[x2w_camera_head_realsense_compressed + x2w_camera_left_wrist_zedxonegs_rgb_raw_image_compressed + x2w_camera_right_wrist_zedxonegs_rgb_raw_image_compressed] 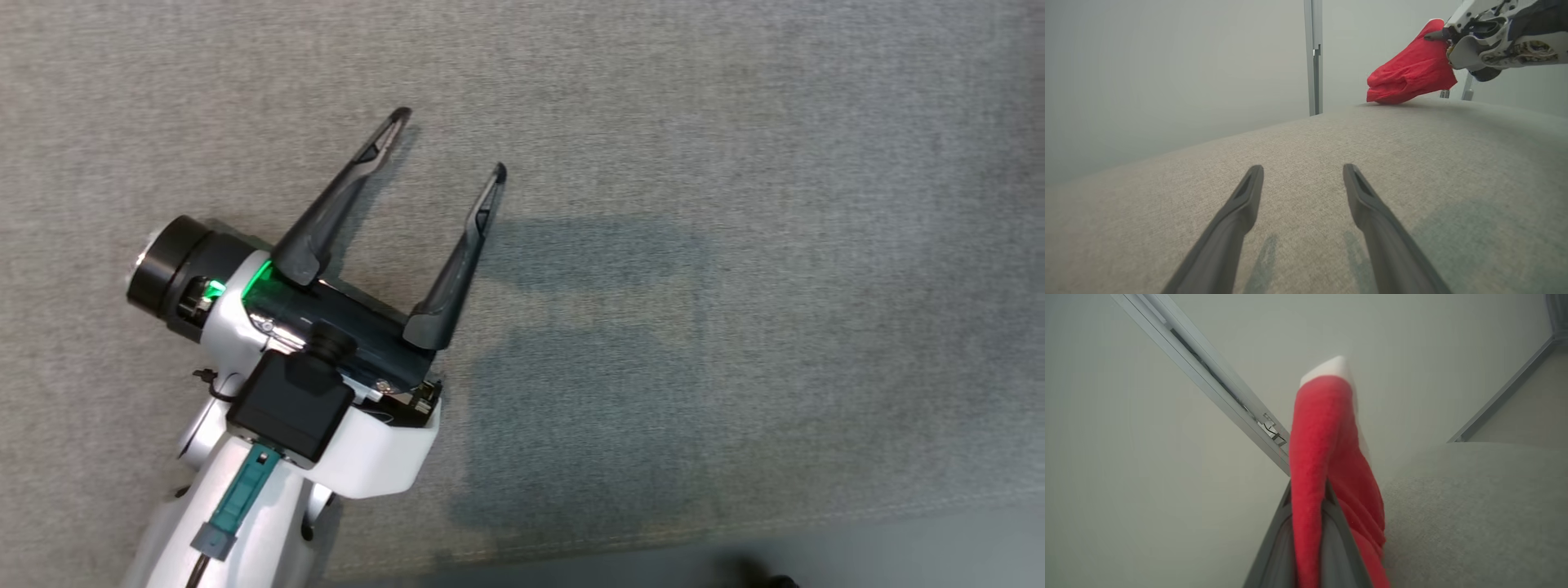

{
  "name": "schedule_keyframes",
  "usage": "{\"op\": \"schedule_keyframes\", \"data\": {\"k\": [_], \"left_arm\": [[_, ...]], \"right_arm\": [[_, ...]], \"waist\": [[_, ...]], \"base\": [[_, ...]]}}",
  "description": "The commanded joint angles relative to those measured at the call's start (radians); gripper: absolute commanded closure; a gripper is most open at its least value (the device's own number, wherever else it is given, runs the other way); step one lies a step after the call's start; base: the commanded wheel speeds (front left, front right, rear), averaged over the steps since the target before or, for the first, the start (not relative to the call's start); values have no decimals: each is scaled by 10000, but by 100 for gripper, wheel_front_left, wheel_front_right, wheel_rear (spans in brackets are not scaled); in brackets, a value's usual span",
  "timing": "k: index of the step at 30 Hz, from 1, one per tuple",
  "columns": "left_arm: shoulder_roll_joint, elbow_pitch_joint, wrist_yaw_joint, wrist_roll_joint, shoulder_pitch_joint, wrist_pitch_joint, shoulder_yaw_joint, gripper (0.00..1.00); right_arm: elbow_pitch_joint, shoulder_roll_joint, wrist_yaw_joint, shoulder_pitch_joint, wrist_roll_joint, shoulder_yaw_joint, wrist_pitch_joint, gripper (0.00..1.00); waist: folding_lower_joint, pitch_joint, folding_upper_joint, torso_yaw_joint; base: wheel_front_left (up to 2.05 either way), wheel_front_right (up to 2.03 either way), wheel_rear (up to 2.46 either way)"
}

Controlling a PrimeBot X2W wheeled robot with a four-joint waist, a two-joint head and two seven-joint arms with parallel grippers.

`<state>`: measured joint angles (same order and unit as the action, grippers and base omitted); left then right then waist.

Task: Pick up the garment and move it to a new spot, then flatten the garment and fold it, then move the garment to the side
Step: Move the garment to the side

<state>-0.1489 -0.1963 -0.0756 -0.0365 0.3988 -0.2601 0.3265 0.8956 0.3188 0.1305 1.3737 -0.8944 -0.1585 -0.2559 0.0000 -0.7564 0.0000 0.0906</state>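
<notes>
Garment [1408,73]: red with a white edge, hanging bunched at the far part of the grey fabric-covered desk [1306,134], its lower end seemingly touching it.
Right gripper [1432,36]: clamped shut on a fold of the garment.
Left gripper [450,143]: fingers spread wide, nothing held, well apart from the garment.
Step in hand: judged to be the carry to the side; the cloth is best lifted clear before it is moved, then laid out of the way.
Views: the pinch is shown close in the right wrist view; the bundle's whole shape is given in the left wrist view.
</notes>
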Motion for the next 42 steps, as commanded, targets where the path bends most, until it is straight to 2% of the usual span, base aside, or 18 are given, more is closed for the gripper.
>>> {"op": "schedule_keyframes", "data": {"k": [1,7,14,15,16,17,21,26,30,32,35,39,42], "left_arm": [[-189,-208,104,-165,72,-17,-265,0],[-376,-85,122,-172,155,-17,-209,0],[-473,6,151,-167,215,-17,-77,0],[-488,22,153,-149,219,-17,-75,0],[-503,42,156,-134,222,-17,-72,0],[-512,55,163,-123,225,-17,-62,0],[-513,78,222,-86,223,-17,-20,0],[-501,172,317,24,149,-17,-3,0],[-395,184,426,188,120,-17,-2,0],[-297,226,486,361,61,-17,-42,0],[-137,376,625,605,-69,-17,-160,0],[134,635,781,950,-337,-17,-293,0],[244,739,834,1096,-525,-17,-343,0]], "right_arm": [[-127,63,2,-451,220,-194,-59,100],[143,-251,2,-1378,788,-846,-59,100],[1156,-307,2,-1713,1820,-1744,-59,100],[1347,-295,2,-1694,2050,-1878,-59,90],[1523,-270,2,-1675,2268,-2064,-59,55],[1682,-238,2,-1653,2501,-2279,-59,0],[2215,-208,2,-1559,3544,-3086,-59,0],[3076,135,2,-1621,5728,-3799,-59,0],[2536,198,2,-1587,7693,-4518,-59,0],[1911,-139,2,-1546,8615,-4747,-59,0],[995,-1012,2,-1542,9435,-4620,-59,0],[628,-1653,2,-2002,9947,-3865,-59,0],[524,-1855,2,-2326,9967,-3298,-59,0]], "waist": [[0,-75,0,236],[0,25,0,823],[0,158,0,1065],[0,174,0,1066],[0,195,0,1060],[0,216,0,1049],[0,332,0,1018],[0,688,0,1045],[0,1113,0,1023],[0,1372,0,999],[0,1859,0,915],[0,2633,0,678],[0,3039,0,512]], "base": [[0,0,0],[0,0,0],[0,0,0],[0,0,0],[0,0,0],[0,0,0],[0,0,0],[0,0,0],[0,0,0],[0,0,0],[0,0,0],[0,0,0],[0,0,0]]}}
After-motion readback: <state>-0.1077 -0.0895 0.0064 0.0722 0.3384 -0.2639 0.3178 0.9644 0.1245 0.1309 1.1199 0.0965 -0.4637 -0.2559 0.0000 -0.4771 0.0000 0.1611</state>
